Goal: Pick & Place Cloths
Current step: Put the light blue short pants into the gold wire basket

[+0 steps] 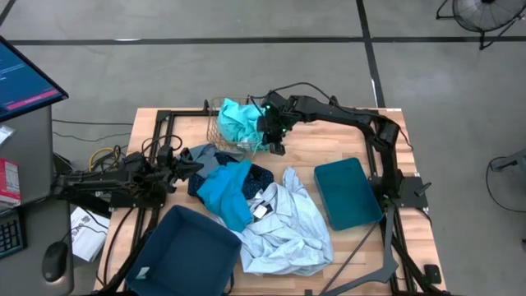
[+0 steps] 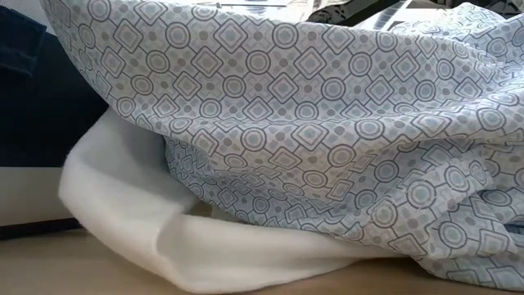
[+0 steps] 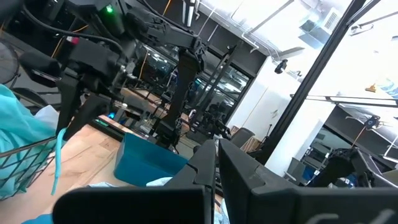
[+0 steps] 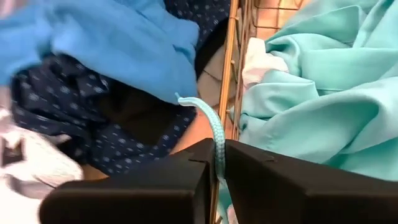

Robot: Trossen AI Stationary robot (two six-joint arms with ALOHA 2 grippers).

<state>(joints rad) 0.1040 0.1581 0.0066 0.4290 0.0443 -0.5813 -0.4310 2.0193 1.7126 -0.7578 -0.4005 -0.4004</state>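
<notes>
Jaws of my right gripper pinch a turquoise cord at the basket rim; my left gripper, jaws together, is held above the worktop's left side.

No text, label, brand, number or sign can be read in any view.

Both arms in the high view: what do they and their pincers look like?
Both arms are dark, jointed links with black cables running along them. The right arm's wrist shows a small green light beside the right pincer. Each pincer has two dark, tapering fingers. The left pincer looks the same, with cables looped beside it.
</notes>
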